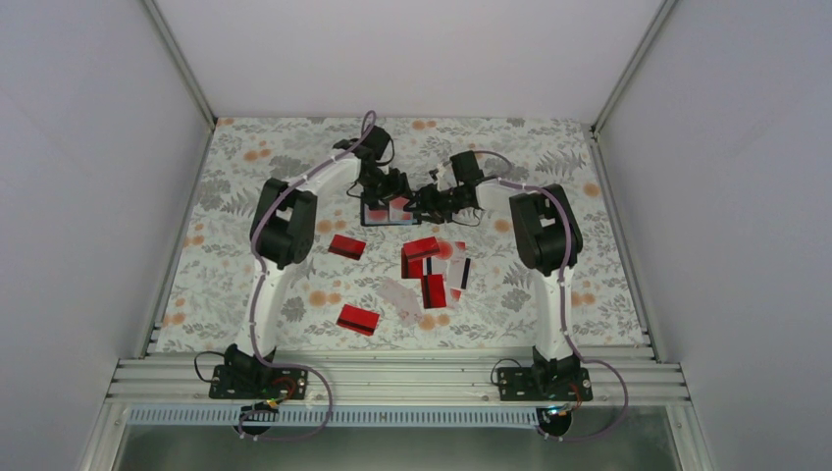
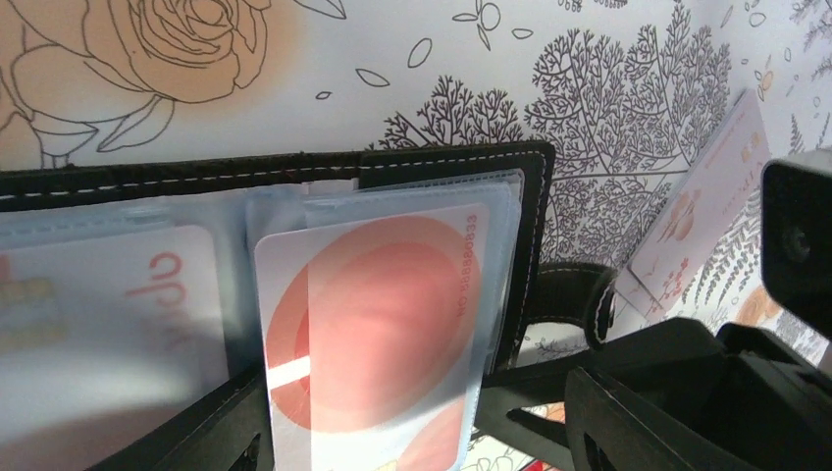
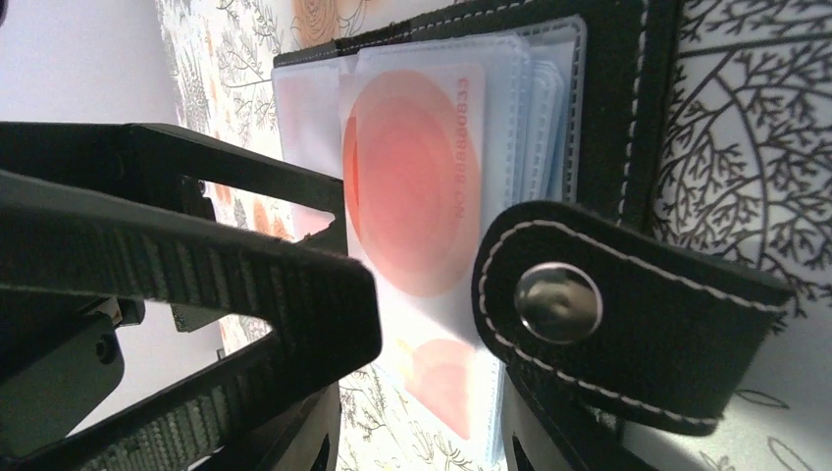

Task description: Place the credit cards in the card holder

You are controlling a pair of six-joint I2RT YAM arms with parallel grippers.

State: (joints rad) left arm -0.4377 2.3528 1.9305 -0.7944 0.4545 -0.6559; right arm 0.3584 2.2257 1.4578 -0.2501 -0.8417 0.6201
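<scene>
Halfway into a clear pocket (image 2: 392,196), a whitish card (image 2: 383,334) with a large red disc juts from the card holder (image 2: 446,162), a black, white-stitched wallet lying open at the far middle of the floral table (image 1: 245,186). The left gripper (image 2: 373,397) brackets the card's protruding end, fingers wide apart at its two long edges; they do not pinch it. The right gripper (image 1: 432,203) sits at the holder's right edge by the snap strap (image 3: 628,324), its fingers partly closed. Patterned tabletop shows between holder and far edge; the loose credit cards (image 1: 429,267) lie nearer, between the arms.
</scene>
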